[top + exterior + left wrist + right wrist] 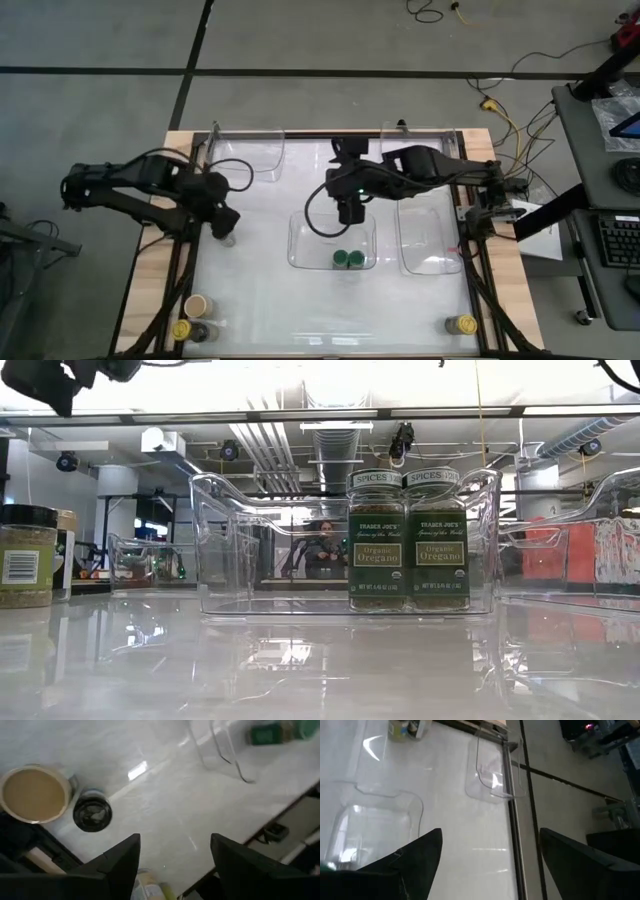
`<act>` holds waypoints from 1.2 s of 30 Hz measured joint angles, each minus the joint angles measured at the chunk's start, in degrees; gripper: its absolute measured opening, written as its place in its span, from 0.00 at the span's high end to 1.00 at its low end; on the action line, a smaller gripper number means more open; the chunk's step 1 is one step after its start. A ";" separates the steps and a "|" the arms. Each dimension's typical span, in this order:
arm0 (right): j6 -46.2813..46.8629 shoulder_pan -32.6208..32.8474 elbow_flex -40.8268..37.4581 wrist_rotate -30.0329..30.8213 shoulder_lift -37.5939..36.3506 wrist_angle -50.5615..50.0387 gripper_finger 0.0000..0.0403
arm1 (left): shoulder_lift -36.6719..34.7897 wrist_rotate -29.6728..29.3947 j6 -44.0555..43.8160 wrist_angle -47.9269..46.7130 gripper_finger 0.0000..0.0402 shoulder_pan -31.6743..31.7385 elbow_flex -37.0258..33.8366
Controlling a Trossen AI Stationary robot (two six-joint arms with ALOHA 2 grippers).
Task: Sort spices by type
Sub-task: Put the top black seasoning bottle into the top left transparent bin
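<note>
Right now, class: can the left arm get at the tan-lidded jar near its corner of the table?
Probably yes. The left gripper is open and empty, and the tan-lidded jar stands upright on bare table. A black-lidded jar and a yellow-lidded jar beside it crowd it.

From overhead you have three trays on the table [330, 310]: one at eleven o'clock by the far edge [250, 155], one at the centre [305, 245], one just to its three o'clock side [430, 240]. Two jars [349, 259] stand side by side, touching, inside the centre tray at its six o'clock wall. At seven o'clock, in the near corner, three jars [192, 318] cluster together. At five o'clock one jar [462, 325] stands alone, well apart from the rest.
</note>
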 joint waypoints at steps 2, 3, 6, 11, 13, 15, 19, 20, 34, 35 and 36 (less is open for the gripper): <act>0.71 0.02 -0.04 0.00 -0.61 -1.73 0.22 | 0.11 -0.72 -2.61 -0.11 0.39 0.00 -0.98; 1.12 0.02 -0.04 0.00 -0.95 -2.76 0.22 | 0.15 -0.71 -4.27 -0.46 0.38 0.00 -1.51; 3.34 0.00 -0.07 -0.09 -1.44 -5.29 0.23 | 0.14 -0.70 -7.07 -1.36 0.32 0.00 -3.13; 5.76 0.00 -0.08 -0.11 -1.52 -6.49 0.21 | 0.35 -0.92 -5.87 -1.30 0.26 0.00 -4.81; 7.16 0.01 -0.09 -0.11 -1.52 -6.50 0.19 | 0.54 -1.59 -4.99 -1.34 0.26 0.00 -5.07; 8.66 0.02 -0.09 -0.11 -1.52 -6.68 0.18 | 0.58 -2.14 -3.31 -1.34 0.25 0.06 -5.07; 11.23 0.02 -0.09 -0.13 -1.52 -6.82 0.17 | 0.58 -2.21 0.81 -1.49 0.25 0.04 -4.63; 11.64 0.02 -0.09 -0.12 -1.52 -6.78 0.17 | 0.58 -2.20 2.18 -1.55 0.25 0.04 -4.63; 23.01 0.02 -0.13 -1.90 -1.13 -6.73 0.18 | 11.48 -3.44 39.23 -3.05 0.25 -3.42 -1.08; 23.48 0.04 -0.13 -2.88 -1.13 -6.78 0.18 | 12.25 -3.91 42.88 -4.31 0.25 -3.93 -0.02; 24.02 0.16 -0.13 -3.67 -1.13 -6.87 0.18 | 12.80 -4.92 46.66 -5.79 0.25 -4.43 0.96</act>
